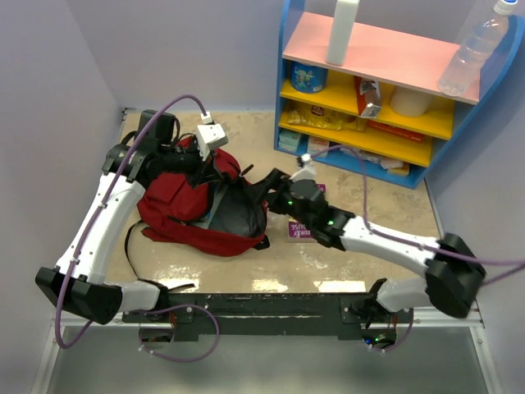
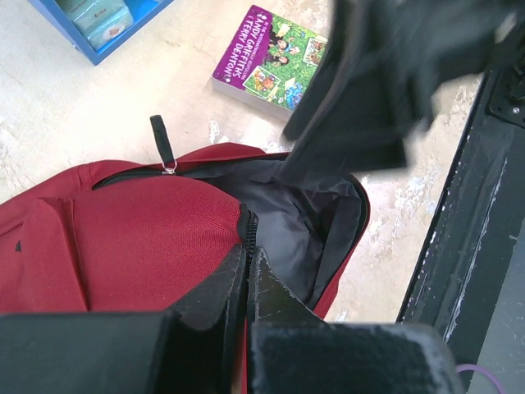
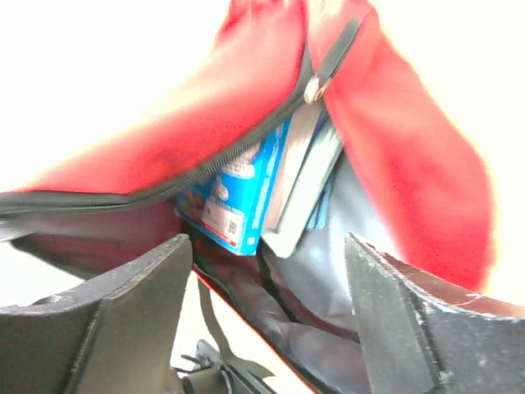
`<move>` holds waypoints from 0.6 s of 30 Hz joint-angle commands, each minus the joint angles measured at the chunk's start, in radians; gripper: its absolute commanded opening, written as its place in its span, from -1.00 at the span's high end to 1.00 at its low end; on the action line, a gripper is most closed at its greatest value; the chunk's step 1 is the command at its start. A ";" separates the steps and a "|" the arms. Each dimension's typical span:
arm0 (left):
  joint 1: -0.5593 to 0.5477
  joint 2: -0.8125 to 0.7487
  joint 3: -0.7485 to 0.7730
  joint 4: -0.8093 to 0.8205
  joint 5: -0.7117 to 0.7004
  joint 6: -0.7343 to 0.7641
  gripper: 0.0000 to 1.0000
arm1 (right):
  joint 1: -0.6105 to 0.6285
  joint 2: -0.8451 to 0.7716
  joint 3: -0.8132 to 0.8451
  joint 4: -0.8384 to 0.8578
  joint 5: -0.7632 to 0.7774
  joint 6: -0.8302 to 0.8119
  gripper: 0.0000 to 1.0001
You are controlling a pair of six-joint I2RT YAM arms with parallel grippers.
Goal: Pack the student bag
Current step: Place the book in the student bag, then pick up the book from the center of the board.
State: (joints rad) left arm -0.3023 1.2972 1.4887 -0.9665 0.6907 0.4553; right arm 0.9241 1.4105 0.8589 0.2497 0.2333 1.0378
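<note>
The student bag, dark red with grey lining, lies on the table left of centre, its mouth facing right. My left gripper is shut on the zip edge of the bag and holds the mouth up; from above it sits over the bag's top. My right gripper stands open at the mouth, nothing between its fingers. Inside the bag a blue book and a pale book stand on edge. In the top view the right gripper is at the bag's right end.
A purple book lies on the table under my right arm and also shows in the left wrist view. A blue shelf unit with packets and bottles stands at the back right. Walls close in left and right.
</note>
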 commanded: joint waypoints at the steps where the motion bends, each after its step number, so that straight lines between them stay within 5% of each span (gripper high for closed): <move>1: -0.004 -0.032 0.016 0.054 0.081 -0.018 1.00 | -0.108 -0.242 -0.144 -0.138 0.049 -0.045 -0.61; 10: -0.004 -0.035 0.038 0.048 0.072 -0.032 0.84 | -0.391 -0.461 -0.244 -0.486 0.143 -0.116 -0.71; 14: -0.004 -0.038 0.051 0.038 0.041 -0.044 0.10 | -0.461 -0.437 -0.284 -0.475 0.091 -0.137 -0.84; 18: -0.006 -0.042 0.111 0.014 0.009 -0.061 -0.19 | -0.554 -0.365 -0.330 -0.416 0.006 -0.160 -0.89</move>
State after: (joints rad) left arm -0.3042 1.2881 1.5063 -0.9592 0.7021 0.4271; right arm 0.4408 0.9970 0.5663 -0.1795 0.3061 0.9249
